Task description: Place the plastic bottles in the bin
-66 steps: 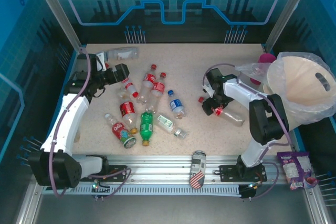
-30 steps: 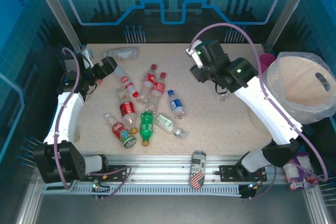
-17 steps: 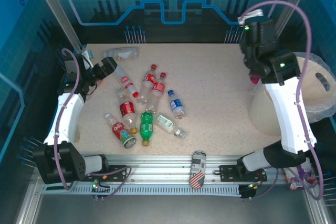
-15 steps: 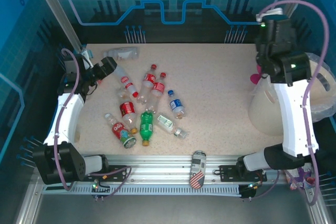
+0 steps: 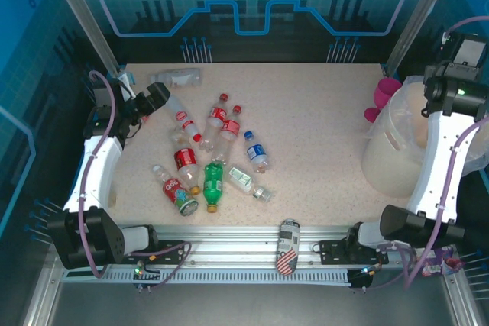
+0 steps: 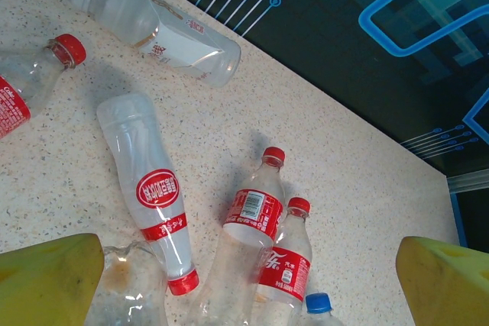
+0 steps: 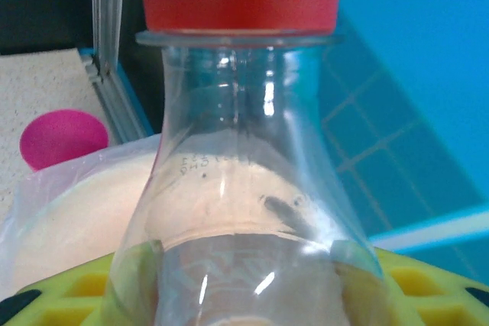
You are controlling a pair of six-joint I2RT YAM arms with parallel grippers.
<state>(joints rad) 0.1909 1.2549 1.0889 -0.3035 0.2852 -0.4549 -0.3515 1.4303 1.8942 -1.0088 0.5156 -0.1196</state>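
Several plastic bottles lie left of the table's centre, among them a red-labelled pair [image 5: 223, 121], a green one [image 5: 212, 185] and a blue-labelled one [image 5: 257, 152]. A pale-labelled bottle [image 5: 179, 78] lies at the back. My left gripper [image 5: 157, 97] hovers open over them, its yellow fingertips [image 6: 46, 276] wide apart above red-capped bottles [image 6: 263, 211]. My right gripper [image 7: 244, 265] is shut on a clear red-capped bottle [image 7: 244, 150], held high over the cream bin [image 7: 69, 219]. The bin [image 5: 386, 162], lined with a clear bag, stands at the right edge under the raised right arm [image 5: 447, 143].
A pink goblet [image 5: 382, 97] stands just left of the bin, also seen as the pink goblet [image 7: 61, 139] in the right wrist view. A flag-patterned can [image 5: 288, 246] lies on the front rail. A purple packet [image 5: 432, 253] lies off the table at front right.
My right arm has swung from the table's middle up and to the right, over the bin, with the bottle in its grip. The left arm has drawn back a little to the left.
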